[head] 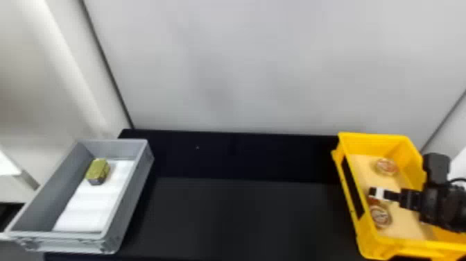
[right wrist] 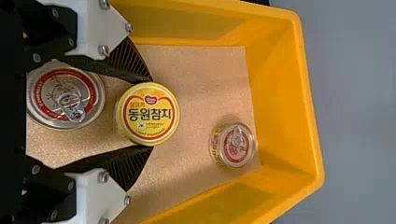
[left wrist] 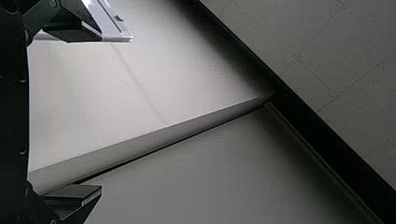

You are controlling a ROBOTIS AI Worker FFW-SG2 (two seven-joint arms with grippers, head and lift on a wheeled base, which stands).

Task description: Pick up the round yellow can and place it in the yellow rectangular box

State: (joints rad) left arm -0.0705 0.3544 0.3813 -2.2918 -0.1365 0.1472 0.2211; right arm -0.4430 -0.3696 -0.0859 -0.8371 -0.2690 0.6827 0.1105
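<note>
With its two ribbed black fingers on opposite sides of one round yellow metal can (right wrist: pixel 147 113), the right hand (head: pixel 374 193) was letting go of it inside the yellow rectangular box (head: pixel 374 144) of plastic. Three round cans lay within those walls, counting that one, and a tan, flat liner (right wrist: pixel 196 74) covered the bottom. One of the other two, a large silver-topped can (right wrist: pixel 67 95) with a red ring on its lid and a pull tab, sat near the base of the hand's fingers, just beside the yellow can. The second, a smaller silver-topped can (right wrist: pixel 236 144) with a yellow side and a pull tab of its own, was well apart from the fingertips, toward the far end of the box. The yellow can's printed yellow lid faced up toward the wrist camera. Over on the robot's left stood one grey plastic rectangular box (head: pixel 131 194), and it held two things: a white flat sheet (head: pixel 90 208) along its bottom and one small olive-green block-shaped item (head: pixel 98 168) with a dark lower side, near the far end. Between the two boxes stretched the black worktop (head: pixel 242 215). The left hand (left wrist: pixel 101 113), in its own wrist view, was released, its two black fingers wide apart with nothing between them, facing pale panels.
</note>
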